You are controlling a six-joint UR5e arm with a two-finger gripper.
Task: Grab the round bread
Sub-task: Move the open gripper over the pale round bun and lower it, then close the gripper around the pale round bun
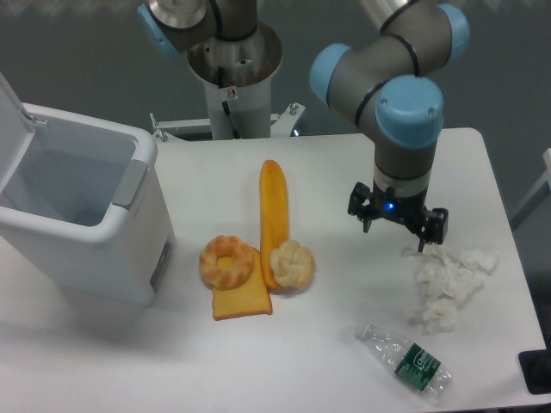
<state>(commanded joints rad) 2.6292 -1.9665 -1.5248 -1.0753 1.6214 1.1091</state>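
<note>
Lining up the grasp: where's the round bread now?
Round bread sits mid-table, touching the baguette's near end, right of the ring bread; the hand hovers off to its right.

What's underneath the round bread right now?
The round bread sits against the near end of the baguette and partly over it. A toast slice lies beside it, under the ring bread. Whatever is directly beneath the bun is hidden.

A white table [344, 172] carries an open white bin [77, 215] at 9 o'clock. Near centre lies a long orange baguette [274, 211], aligned 12 to 6 o'clock. A ring-shaped bread [227, 261] rests at its 8 o'clock, partly on a toast slice [244, 301]. Crumpled white tissue [448, 284] lies at 3 o'clock; a plastic bottle [405, 360] at 5 o'clock.
</note>
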